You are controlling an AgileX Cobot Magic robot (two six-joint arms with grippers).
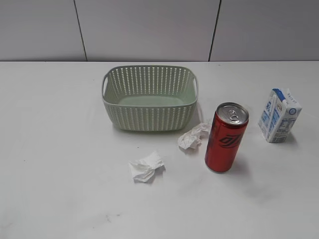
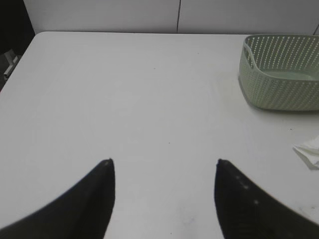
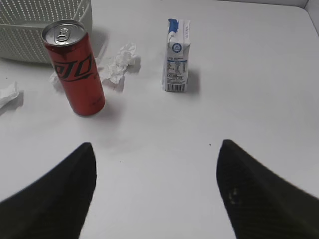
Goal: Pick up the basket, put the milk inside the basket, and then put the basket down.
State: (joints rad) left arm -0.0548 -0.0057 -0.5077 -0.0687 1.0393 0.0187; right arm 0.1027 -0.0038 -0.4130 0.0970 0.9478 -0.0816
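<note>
The pale sage-green basket (image 1: 149, 97) stands empty on the white table at the back middle; it also shows at the right edge of the left wrist view (image 2: 280, 72) and the top left of the right wrist view (image 3: 40, 27). The white-and-blue milk carton (image 1: 279, 115) stands upright at the right, also in the right wrist view (image 3: 176, 56). My left gripper (image 2: 163, 162) is open and empty over bare table, well left of the basket. My right gripper (image 3: 157, 144) is open and empty, short of the carton. Neither gripper shows in the exterior view.
A tall red soda can (image 1: 226, 137) stands between basket and carton, also in the right wrist view (image 3: 74, 67). Two crumpled white tissues lie on the table, one by the can (image 1: 194, 136) and one further front (image 1: 146, 168). The table's left edge (image 2: 15, 62) shows.
</note>
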